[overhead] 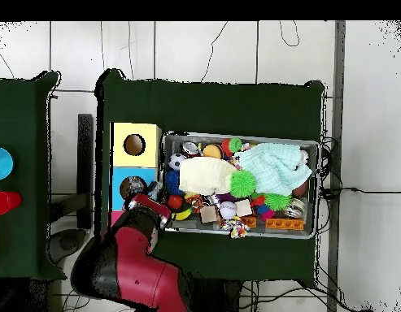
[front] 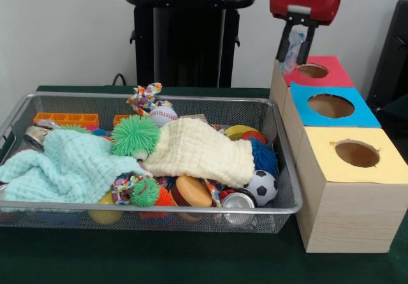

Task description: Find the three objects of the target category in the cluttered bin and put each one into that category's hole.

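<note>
Jaws [front: 296, 49]: closed on one clear plastic bottle [front: 294, 44], hanging above the boxes' far end, at 11 o'clock of the blue-panelled hole [front: 331, 106]. Bin [front: 280, 145]: packed, left of boxes. Open air around the arm.

A robotics lab: beside the black robot pedestal [front: 186, 35], a green-clothed table [front: 159, 258] bears a toy-filled wire bin [front: 284, 169], with cables [overhead: 260, 41] trailing over pale floor tiles beyond it.
</note>
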